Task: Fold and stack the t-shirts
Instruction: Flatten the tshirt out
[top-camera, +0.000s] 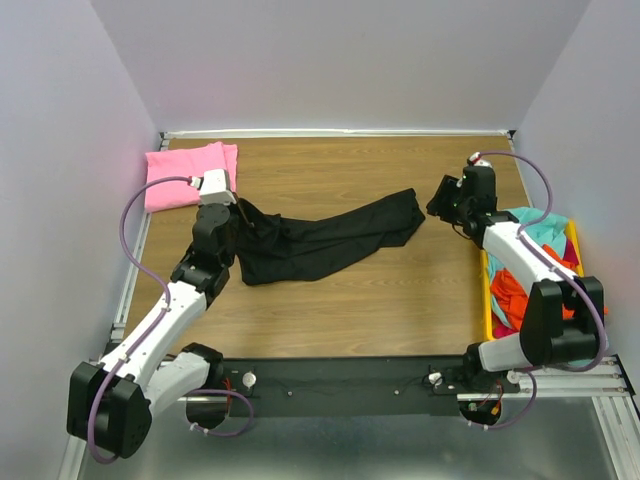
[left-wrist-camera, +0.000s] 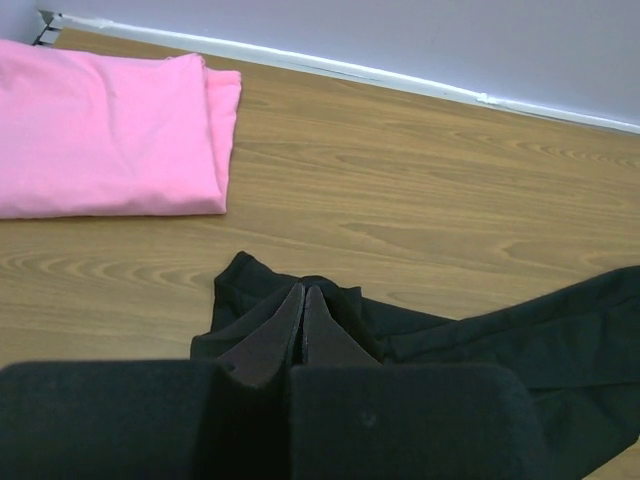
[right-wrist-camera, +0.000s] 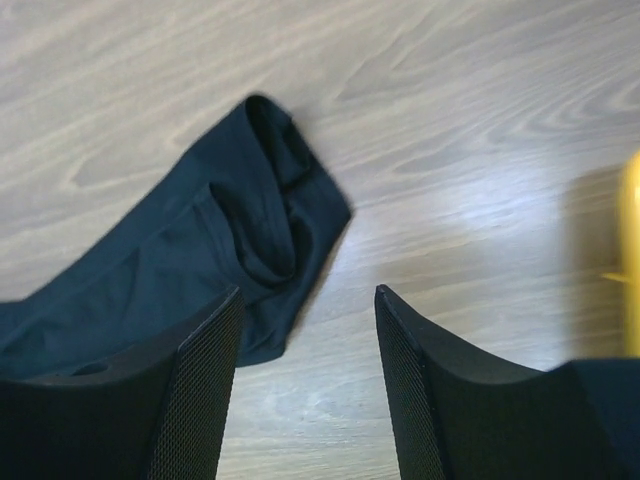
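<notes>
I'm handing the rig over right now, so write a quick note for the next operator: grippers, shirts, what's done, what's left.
Left gripper: shut on the black shirt, at its left end.
Right gripper: open, empty, near that shirt's right end.
The black shirt lies stretched out and unfolded between the arms. Pink shirt: folded, far left corner. Teal shirt and orange shirt: in the bin, right side.
Done: pink folded.
Left: fold black, stack it on pink, then do the bin's shirts.
</notes>
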